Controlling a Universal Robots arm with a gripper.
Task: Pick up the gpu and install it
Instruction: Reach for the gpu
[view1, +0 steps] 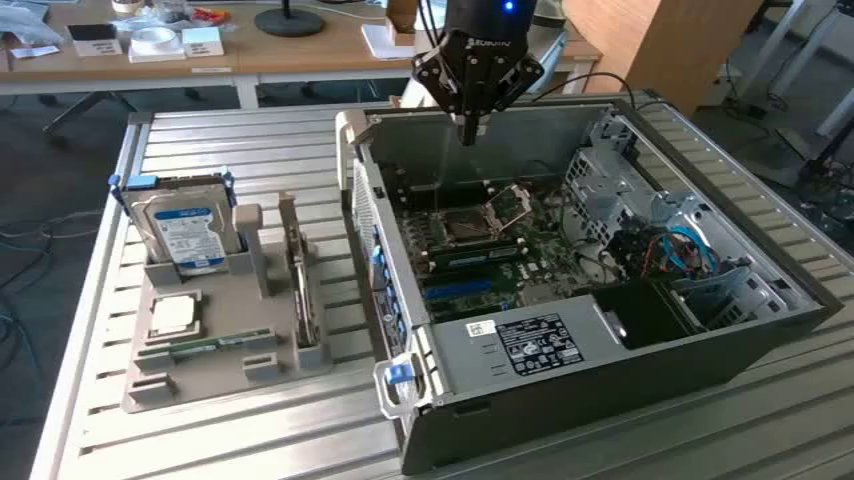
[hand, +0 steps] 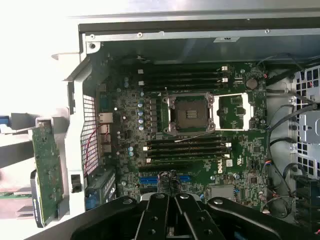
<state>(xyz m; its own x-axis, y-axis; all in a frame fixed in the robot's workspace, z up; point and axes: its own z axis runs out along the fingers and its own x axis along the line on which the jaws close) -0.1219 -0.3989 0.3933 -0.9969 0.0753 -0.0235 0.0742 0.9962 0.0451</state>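
The gpu stands on edge in a slot of the grey holder, to the exterior view's left of the open computer case. In the wrist view the gpu shows its green board face just outside the case wall. My gripper hangs over the far end of the case, well away from the gpu, with its fingers shut together and nothing between them. In the wrist view my gripper points down at the motherboard, above its blue slots.
The holder also carries a blue-labelled hard drive, a CPU and a RAM stick. Cables and a drive cage fill the case's side at the exterior view's right. A cluttered desk stands behind the slatted table.
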